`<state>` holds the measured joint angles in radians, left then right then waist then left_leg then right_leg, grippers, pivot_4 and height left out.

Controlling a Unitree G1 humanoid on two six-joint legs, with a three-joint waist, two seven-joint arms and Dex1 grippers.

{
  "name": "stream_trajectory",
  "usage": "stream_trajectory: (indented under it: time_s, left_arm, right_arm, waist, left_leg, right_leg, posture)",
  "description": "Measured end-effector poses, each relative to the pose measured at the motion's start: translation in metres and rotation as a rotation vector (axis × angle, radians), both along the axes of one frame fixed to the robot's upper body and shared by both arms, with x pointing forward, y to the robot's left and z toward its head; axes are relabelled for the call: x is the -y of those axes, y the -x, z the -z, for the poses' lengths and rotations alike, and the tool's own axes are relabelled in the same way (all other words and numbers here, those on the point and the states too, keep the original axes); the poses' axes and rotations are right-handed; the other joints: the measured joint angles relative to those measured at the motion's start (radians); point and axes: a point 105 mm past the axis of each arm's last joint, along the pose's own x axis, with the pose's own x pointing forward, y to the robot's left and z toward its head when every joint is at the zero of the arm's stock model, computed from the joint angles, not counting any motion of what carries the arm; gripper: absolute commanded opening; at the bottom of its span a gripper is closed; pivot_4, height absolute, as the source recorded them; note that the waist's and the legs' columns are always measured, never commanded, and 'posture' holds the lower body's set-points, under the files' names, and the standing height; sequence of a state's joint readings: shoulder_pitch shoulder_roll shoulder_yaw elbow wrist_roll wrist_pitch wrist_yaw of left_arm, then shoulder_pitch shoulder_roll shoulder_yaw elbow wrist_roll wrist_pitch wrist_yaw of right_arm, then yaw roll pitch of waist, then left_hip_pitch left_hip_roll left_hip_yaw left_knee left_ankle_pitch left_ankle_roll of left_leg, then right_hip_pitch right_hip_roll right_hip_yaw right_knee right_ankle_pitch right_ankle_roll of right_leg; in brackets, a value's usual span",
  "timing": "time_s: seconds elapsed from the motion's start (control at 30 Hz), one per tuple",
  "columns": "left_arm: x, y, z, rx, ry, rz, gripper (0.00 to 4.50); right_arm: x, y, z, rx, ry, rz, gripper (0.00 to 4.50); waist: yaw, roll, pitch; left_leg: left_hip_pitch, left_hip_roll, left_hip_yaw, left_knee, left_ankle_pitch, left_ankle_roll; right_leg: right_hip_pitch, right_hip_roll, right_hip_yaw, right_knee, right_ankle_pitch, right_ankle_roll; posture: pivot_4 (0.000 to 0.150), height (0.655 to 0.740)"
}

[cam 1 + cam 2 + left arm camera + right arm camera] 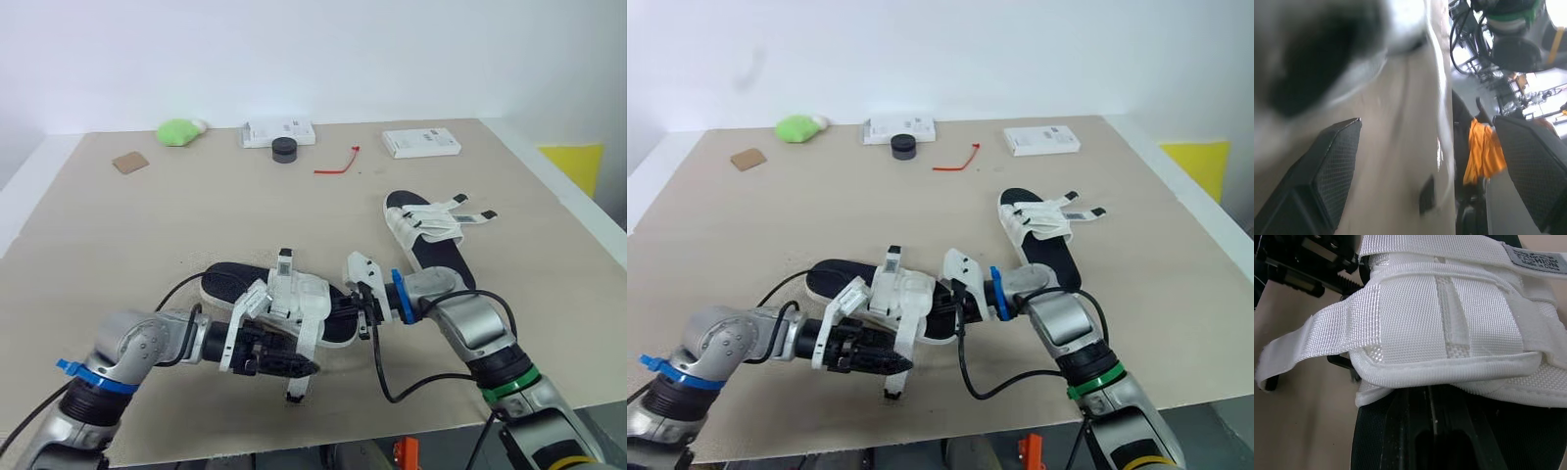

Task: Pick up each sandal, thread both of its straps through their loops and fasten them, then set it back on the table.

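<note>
The near sandal (294,299), black-soled with white straps, lies at the front middle of the table between my two grippers. My right gripper (361,315), shut, lies over the right end of its sole. The right wrist view has the white upper (1449,313) close up, with one loose strap (1308,340) sticking out sideways. My left gripper (284,364) sits under the sandal's front side, fingers (1327,166) spread wide, and a black-tipped strap end (295,390) hangs beside them. The second sandal (426,230) rests on the table at mid right with its straps splayed out.
Along the back edge stand a green object (178,131), a white box (278,132), a black round cap (284,149), a red tie (338,164) and another white box (421,142). A brown card (129,162) lies back left. The table's front edge runs just below my grippers.
</note>
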<state>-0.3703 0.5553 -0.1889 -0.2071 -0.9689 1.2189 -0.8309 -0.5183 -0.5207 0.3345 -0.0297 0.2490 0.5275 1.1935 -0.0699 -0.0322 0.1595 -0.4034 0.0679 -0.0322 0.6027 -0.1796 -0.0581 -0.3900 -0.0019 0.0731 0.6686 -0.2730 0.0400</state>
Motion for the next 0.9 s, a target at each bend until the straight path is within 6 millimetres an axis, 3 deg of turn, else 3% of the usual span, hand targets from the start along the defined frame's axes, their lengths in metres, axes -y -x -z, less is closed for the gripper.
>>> stream_trajectory:
  time_s: [0.07, 0.1, 0.17, 0.23, 0.37, 0.43, 0.47, 0.67, 0.9]
  left_arm:
    - [0.001, 0.001, -0.001, -0.008, -0.004, 0.010, 4.45]
    - [0.001, 0.001, -0.001, -0.014, -0.008, 0.016, 3.95]
    - [0.000, 0.002, 0.001, -0.038, -0.021, 0.020, 3.54]
    - [-0.001, 0.002, 0.001, -0.057, -0.028, 0.026, 2.69]
    - [-0.005, 0.006, -0.002, -0.096, -0.040, 0.060, 1.54]
    - [-0.008, 0.009, -0.002, -0.115, -0.049, 0.074, 0.36]
    - [-0.008, 0.009, -0.002, -0.117, -0.049, 0.076, 0.05]
    - [-0.008, 0.010, -0.007, -0.127, -0.037, 0.091, 0.01]
    - [-0.008, -0.017, -0.055, -0.109, 0.083, 0.095, 0.01]
  right_arm:
    - [0.000, 0.000, 0.000, 0.000, 0.000, 0.001, 0.00]
    - [0.000, 0.001, 0.000, -0.001, 0.000, 0.000, 0.00]
    - [0.000, 0.001, 0.000, -0.003, 0.000, 0.001, 0.00]
    - [0.000, 0.001, 0.000, -0.004, 0.000, 0.001, 0.00]
    - [0.000, 0.001, 0.000, -0.005, 0.000, 0.001, 0.00]
    - [0.000, 0.001, 0.000, -0.005, -0.001, 0.000, 0.00]
    - [0.000, 0.001, 0.000, -0.005, -0.001, 0.000, 0.00]
    - [0.000, 0.001, -0.001, -0.005, -0.001, 0.000, 0.00]
    - [-0.001, 0.000, -0.001, -0.005, 0.001, -0.004, 0.00]
  waist:
    - [0.000, 0.000, 0.000]
    - [0.000, 0.000, 0.000]
    - [0.000, 0.000, 0.000]
    - [0.000, 0.000, 0.000]
    - [0.000, 0.000, 0.000]
    - [0.000, 0.000, 0.000]
    - [0.000, 0.000, 0.000]
    - [0.000, 0.000, 0.000]
    - [-0.002, -0.001, 0.001]
  left_leg:
    - [0.000, 0.000, 0.000, 0.000, 0.000, 0.000]
    - [0.000, 0.000, 0.000, 0.000, 0.000, 0.000]
    - [0.000, 0.000, 0.000, 0.000, 0.000, 0.000]
    - [0.000, 0.000, 0.000, 0.000, 0.000, 0.000]
    - [0.000, 0.000, 0.000, 0.000, 0.000, 0.000]
    - [0.000, 0.000, 0.000, -0.001, 0.000, 0.000]
    - [0.000, 0.000, 0.000, -0.001, 0.000, 0.000]
    - [0.000, 0.000, 0.000, -0.001, 0.000, 0.000]
    - [-0.001, 0.000, -0.001, 0.000, 0.000, 0.000]
  right_leg:
    - [0.000, 0.000, 0.000, 0.000, 0.000, 0.000]
    - [0.000, 0.000, 0.000, 0.000, 0.000, 0.000]
    - [0.000, 0.000, 0.000, 0.000, 0.000, 0.000]
    - [0.000, 0.000, 0.000, 0.000, -0.001, 0.000]
    - [0.000, 0.000, 0.000, 0.000, -0.001, 0.000]
    - [0.000, 0.000, 0.000, 0.000, -0.001, 0.000]
    - [0.000, 0.000, 0.000, 0.000, -0.001, 0.000]
    - [0.000, 0.000, 0.000, 0.000, -0.001, 0.000]
    - [-0.001, 0.000, 0.000, 0.000, -0.001, 0.001]
  posture:
    - [0.150, 0.7400]
    - [0.150, 0.7400]
    - [0.150, 0.7400]
    - [0.150, 0.7400]
    - [0.150, 0.7400]
    - [0.150, 0.7400]
    - [0.150, 0.7400]
    - [0.150, 0.7400]
    - [0.150, 0.7400]
